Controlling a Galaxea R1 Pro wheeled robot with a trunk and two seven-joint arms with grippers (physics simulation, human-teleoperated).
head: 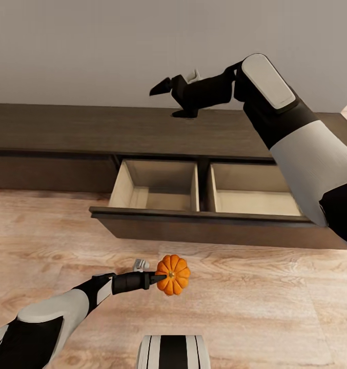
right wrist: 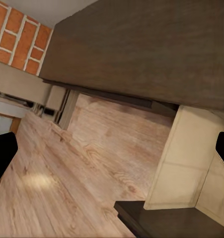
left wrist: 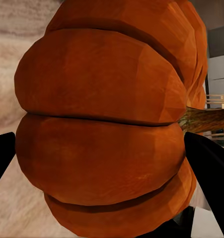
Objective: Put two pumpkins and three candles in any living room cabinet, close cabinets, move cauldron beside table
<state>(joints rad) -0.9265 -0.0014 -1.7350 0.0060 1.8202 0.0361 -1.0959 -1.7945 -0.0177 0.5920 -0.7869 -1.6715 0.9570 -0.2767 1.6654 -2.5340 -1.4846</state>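
Head view: left claw (head: 160,277) pinching pumpkin (head: 173,274) above the floor, short of the cabinet (head: 55,128)'s open drawer (head: 158,184); right claw (head: 165,88) raised, spread unclear.
Left wrist: pumpkin (left wrist: 102,129) wedged between fingers.
Right wrist: drawer (right wrist: 186,158) pale inside.
Tip: lift clear over the front, then release.

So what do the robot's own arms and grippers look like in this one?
Both arms have white shells over black joints. The right arm carries a rounded pale-grey plate on its forearm. The left gripper and right gripper are black with slim pointed fingers. No loose cables or markings visible.
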